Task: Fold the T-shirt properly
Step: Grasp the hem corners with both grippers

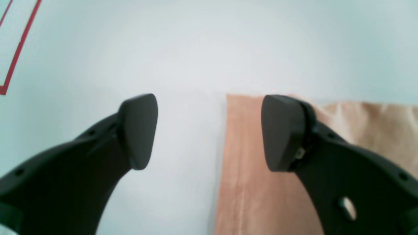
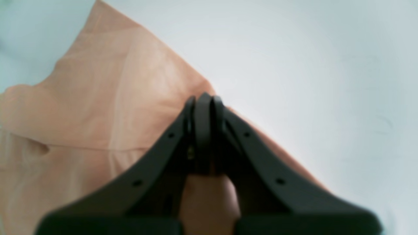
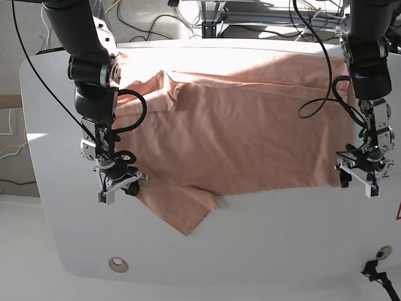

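The salmon T-shirt [image 3: 238, 132] lies spread and wrinkled on the white table [image 3: 282, 244], plain side up, with one sleeve pointing toward the front edge. My left gripper [image 3: 358, 180] is open at the shirt's right edge. In the left wrist view [image 1: 209, 130] one finger is over the cloth [image 1: 241, 169] and the other over bare table, straddling the hem corner. My right gripper [image 3: 119, 188] is shut at the shirt's left edge. In the right wrist view [image 2: 202, 99] its tips meet right at the border of the cloth [image 2: 107, 98]. Cloth shows between the fingers below the tips.
A red tape mark [image 1: 16, 55] lies on the table beside my left gripper; it also shows at the right border of the base view [image 3: 398, 214]. Round fittings [image 3: 116, 264] [image 3: 383, 252] sit near the table's front edge. Cables [image 3: 207, 19] hang behind the table.
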Controlling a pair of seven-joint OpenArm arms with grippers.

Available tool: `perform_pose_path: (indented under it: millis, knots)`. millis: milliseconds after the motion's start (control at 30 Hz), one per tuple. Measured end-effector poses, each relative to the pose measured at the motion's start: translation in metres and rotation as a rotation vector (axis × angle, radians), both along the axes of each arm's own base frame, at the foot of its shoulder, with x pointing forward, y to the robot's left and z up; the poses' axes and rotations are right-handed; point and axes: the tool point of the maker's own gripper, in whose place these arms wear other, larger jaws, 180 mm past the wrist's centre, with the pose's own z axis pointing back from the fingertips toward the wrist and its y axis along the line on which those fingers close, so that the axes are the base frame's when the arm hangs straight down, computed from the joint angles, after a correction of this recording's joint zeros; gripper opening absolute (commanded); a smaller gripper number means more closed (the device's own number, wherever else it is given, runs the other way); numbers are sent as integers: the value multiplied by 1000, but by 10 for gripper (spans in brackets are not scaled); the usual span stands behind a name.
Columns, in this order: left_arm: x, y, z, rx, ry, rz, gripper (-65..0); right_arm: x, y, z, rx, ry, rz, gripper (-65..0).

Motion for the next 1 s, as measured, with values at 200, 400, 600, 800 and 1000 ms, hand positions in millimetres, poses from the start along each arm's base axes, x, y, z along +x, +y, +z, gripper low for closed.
perform_pose_path:
  millis: [200, 400, 600, 800, 1000]
  knots:
    - [-4, -9, -6, -20, 11, -49, -182, 0, 0, 0, 0, 0, 0, -650]
    - [-4, -55, -30, -106, 41, -117, -182, 0, 0, 0, 0, 0, 0, -650]
    - [-2, -52, -39, -135, 38, -79, -184, 0, -1, 0, 0, -9, -3, -650]
    - [-5, -31, -36, -100, 45, -37, -184, -2, -1, -2, 1, -10, -6, -650]
    - [-11, -14, -34, -70, 54, -16, -184, -2, -1, -2, 2, -13, -6, -650]
